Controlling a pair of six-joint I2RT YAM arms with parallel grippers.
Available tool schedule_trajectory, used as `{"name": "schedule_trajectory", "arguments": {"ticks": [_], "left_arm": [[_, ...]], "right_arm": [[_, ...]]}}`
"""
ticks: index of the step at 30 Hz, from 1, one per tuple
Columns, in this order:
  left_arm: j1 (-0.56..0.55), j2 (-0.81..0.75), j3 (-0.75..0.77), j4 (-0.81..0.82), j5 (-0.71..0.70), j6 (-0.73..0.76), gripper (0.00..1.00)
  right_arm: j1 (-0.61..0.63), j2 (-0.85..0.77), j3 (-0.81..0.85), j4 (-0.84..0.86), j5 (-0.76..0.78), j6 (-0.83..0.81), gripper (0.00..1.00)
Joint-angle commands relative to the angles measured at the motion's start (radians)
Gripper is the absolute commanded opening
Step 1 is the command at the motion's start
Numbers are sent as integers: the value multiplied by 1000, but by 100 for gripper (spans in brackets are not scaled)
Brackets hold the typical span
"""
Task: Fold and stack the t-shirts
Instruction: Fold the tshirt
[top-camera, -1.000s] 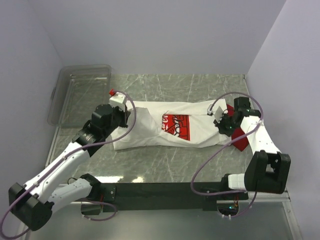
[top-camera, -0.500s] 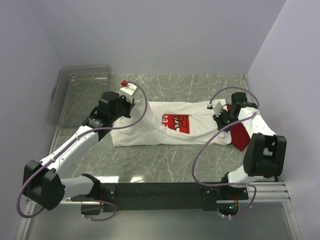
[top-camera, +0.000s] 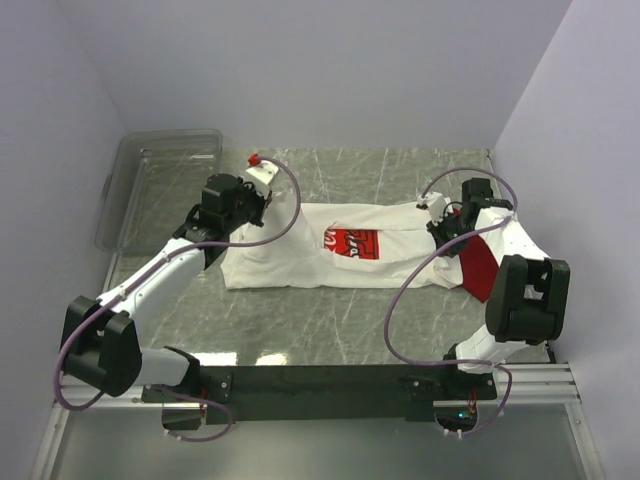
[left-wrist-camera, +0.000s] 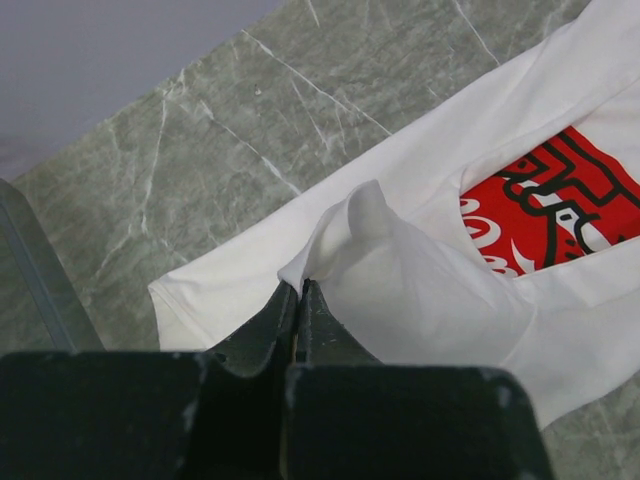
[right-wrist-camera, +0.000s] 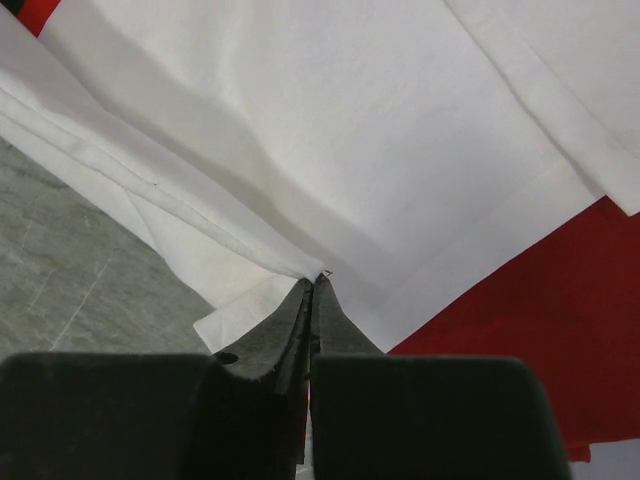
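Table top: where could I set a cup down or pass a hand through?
Two bare strips of table: one between the white shirt and the black rail, another between shirt and back wall. Both shirt ends are crowded: left gripper and right gripper pinch them, with the red shirt at the right.

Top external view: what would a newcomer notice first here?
The large white cloth t-shirt with a red square chest print stretches across the grey marbled table, pinched at its ends by the left pincer and right pincer. A plain red cloth shirt peeks out beneath its right end.
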Motion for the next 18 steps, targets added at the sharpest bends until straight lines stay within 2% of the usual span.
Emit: {"name": "schedule_trajectory", "arguments": {"ticks": [1,18], "left_arm": [[16,36,65,86,54,34,1],[50,223,149,147,288,122,1]], "right_arm": [[-5,18,49,30,7,45,0],[-27,2,21,50,18,89,0]]}}
